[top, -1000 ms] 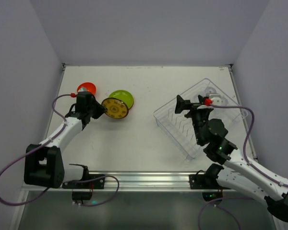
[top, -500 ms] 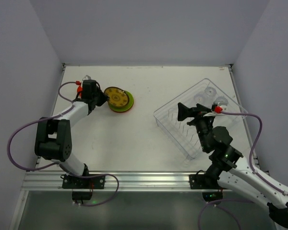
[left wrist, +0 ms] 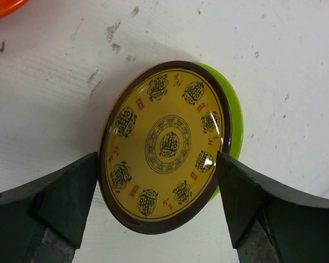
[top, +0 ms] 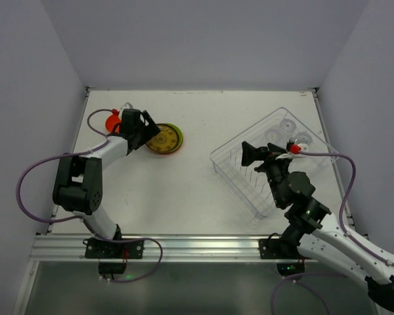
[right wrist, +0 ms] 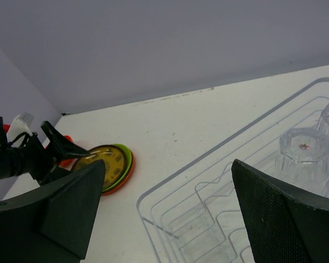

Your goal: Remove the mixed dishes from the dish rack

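- Your brown-yellow patterned plate [left wrist: 164, 148] looks glazed and glossy, with bright glints on its face.
- The lime green plate [left wrist: 237, 118] shows you a smooth, shiny rim.
- You are working on a white table [left wrist: 296, 55] that is matt, grainy and scuffed.
- The fingers [left wrist: 55, 203] of your left gripper [left wrist: 156, 156] look like matt black plastic. On your right gripper [right wrist: 168, 164] the fingers [right wrist: 274, 219] carry a fine woven texture.
- Your dish rack [right wrist: 208, 213] and clear cups [right wrist: 307, 148] are transparent, glossy plastic.
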Available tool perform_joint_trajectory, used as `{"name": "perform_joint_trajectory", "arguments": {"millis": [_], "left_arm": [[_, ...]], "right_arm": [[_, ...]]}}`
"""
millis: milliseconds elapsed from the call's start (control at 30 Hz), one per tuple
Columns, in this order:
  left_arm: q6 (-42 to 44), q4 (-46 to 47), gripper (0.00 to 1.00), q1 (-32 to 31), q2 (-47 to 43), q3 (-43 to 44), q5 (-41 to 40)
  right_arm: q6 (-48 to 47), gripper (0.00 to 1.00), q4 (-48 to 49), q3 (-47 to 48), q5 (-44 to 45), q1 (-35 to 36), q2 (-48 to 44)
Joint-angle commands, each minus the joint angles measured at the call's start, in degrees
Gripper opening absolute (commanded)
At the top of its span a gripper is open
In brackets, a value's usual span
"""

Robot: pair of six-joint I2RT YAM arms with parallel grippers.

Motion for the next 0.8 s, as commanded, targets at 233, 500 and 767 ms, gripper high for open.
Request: {"name": "perform_joint_trajectory", "arguments": {"millis": [233,500,767], "left_arm": [[2.35,-6.37,1.0,-5.79,5.44,7.21,-11.66],[0.51,-16.3,1.0,-6.41,-0.86,8.8,-20.53],[6.39,-23.58,1.0,-10.88,-18.36,7.57,-22.31]], "right_arm": [[0.44,0.99,0.51,2.18,0.45,-0.04,2.63],[0.44,0.99,-0.28,2.88,0.89,-0.05,3.77],[0.7,0.99,-12.74,11.04,2.74,-0.22,12.2]]}}
